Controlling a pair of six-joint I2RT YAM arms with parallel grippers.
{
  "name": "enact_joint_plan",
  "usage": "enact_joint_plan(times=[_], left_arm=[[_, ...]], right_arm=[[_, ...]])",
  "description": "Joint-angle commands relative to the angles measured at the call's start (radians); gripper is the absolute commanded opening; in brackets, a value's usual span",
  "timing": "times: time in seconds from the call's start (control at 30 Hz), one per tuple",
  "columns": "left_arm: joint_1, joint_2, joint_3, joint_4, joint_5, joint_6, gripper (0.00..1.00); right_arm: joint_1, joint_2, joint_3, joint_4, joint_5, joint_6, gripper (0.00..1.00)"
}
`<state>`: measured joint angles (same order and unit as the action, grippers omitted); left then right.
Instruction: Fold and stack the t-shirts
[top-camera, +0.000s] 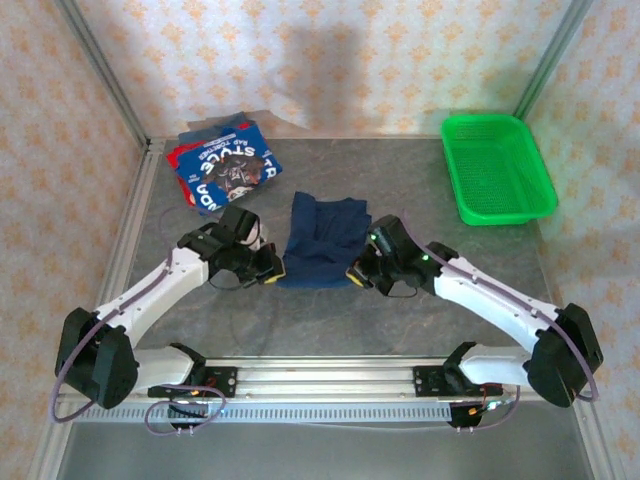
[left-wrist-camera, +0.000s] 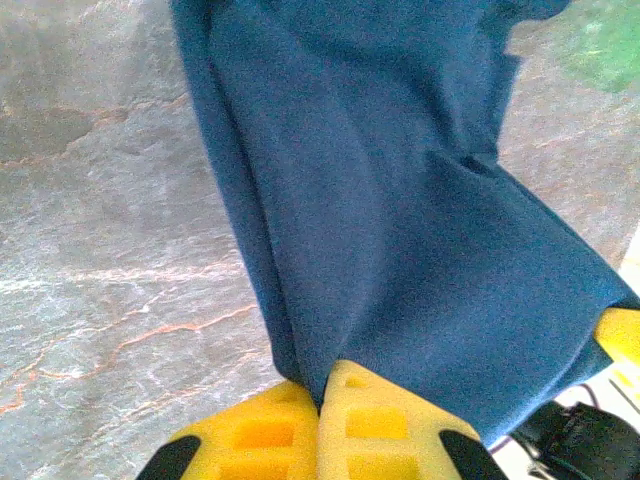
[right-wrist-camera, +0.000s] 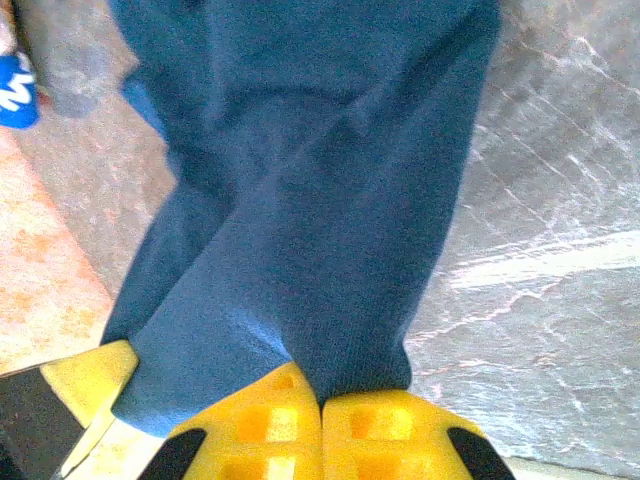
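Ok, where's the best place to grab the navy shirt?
Probably its near edge, one corner per hand, coming from the near side: the navy shirt lies lengthwise front to back, that edge nearest. The left hand and right hand are shut on those corners.

Light in the overhead view is bright, even and diffuse, falling from above. The grey marbled tabletop (top-camera: 400, 180) carries only weak, soft-edged shadows, and a faint grey shadow smudges the patterned paper back wall (top-camera: 310, 60). The green plastic mesh basket (top-camera: 497, 165) looks oversaturated (almost glowing). That view is a little soft. In both wrist views the dark navy cloth t-shirt (left-wrist-camera: 400, 230) is slightly soft, its folds marked by gentle shading. A white glare streak crosses the tabletop in the right wrist view, and the basket is a blurred, washed-out green patch at the left wrist view's top right corner.
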<state>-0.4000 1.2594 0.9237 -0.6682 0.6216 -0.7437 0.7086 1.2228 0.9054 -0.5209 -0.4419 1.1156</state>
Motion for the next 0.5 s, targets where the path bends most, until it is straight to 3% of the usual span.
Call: enact_joint_plan(times=[0.0,0.2,0.47], left_arm=[[0.040,0.046,0.098,-0.065,0.006,-0.006,0.00],[0.123,0.195,0.269,-0.050,0.048,0.020,0.00],[0.157,0.417,0.486,-0.039,0.068,0.055,0.00]], right_arm=[[-0.025,0.052,0.107,-0.062,0.051,-0.041,0.00],[-0.132,0.214,0.294,-0.102,-0.006,-0.174,0.00],[-0.257,0.419,0.495,-0.171,-0.078,-0.328,0.00]])
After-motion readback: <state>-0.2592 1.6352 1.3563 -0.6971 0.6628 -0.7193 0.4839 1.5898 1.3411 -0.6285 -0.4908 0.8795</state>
